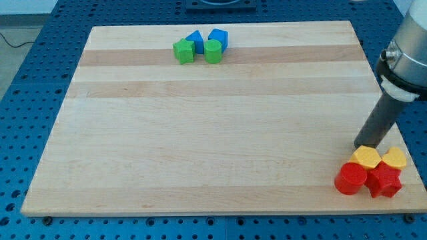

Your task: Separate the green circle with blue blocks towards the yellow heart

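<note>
**Tip hidden behind the yellow blocks, green and blue cluster far across the board**

My tip's very end cannot be seen: the dark rod (pixel 375 124) comes down from the view's upper right and its lower end sinks out of sight just behind the yellow hexagon-like block (pixel 366 157). There are no fingers to open or shut, and the rod has hold of nothing; whether it touches that yellow block I cannot tell. The arm's grey body above the rod is cut off by the view's right edge.

Taking the yellow block at the rod as the landmark: the yellow heart (pixel 394 159) sits just to its right, seemingly touching it. Just below the landmark stands a red cylinder (pixel 350 178), and below and to the right a red star-like block (pixel 385 180), its outline hard to read. The four are packed together.

The board (pixel 200 147) is pale wood with lighter and darker bands running across, lying on a blue perforated table (pixel 27 80).

Far from the landmark, towards the view's top and left, is the second cluster. The green circle (pixel 213 51) stands there with a blue block (pixel 218 38) touching it from behind and another blue block (pixel 194 41), partly hidden, just to the left of that one. A green block (pixel 183 51) of unclear, notched shape sits beside the circle on its left.
</note>
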